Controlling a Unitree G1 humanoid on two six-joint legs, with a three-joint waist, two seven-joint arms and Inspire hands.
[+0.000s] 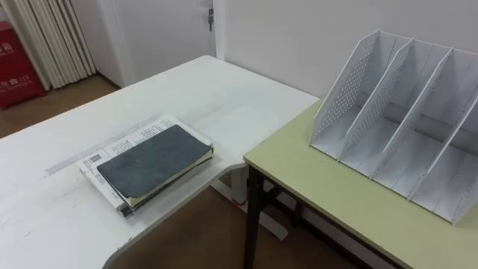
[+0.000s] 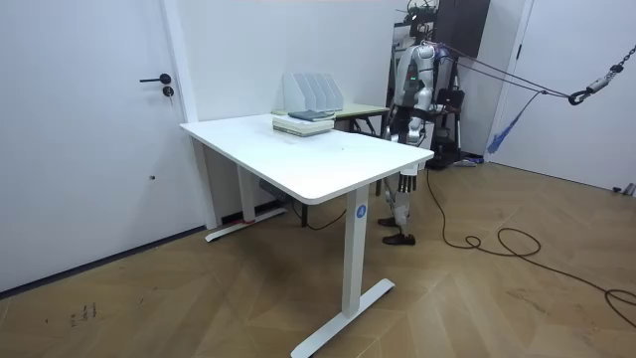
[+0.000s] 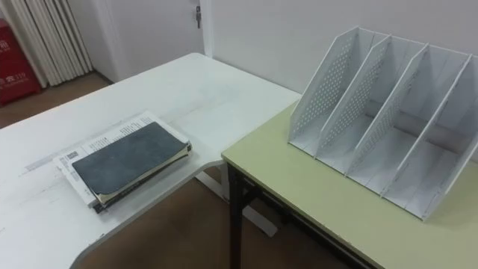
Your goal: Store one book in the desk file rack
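A dark grey book lies on top of a small stack of white printed books near the corner of the white desk. The white perforated file rack stands on the green-topped table to the right, its several slots empty. In the room view the stack of books and the rack show at the desk's far end, and I stand behind that end with my arms down. My hand hangs below the desk edge.
No visible gap separates the white desk from the green table. A white door and a wall lie behind the desk. A red object and pale curtains stand at the far left.
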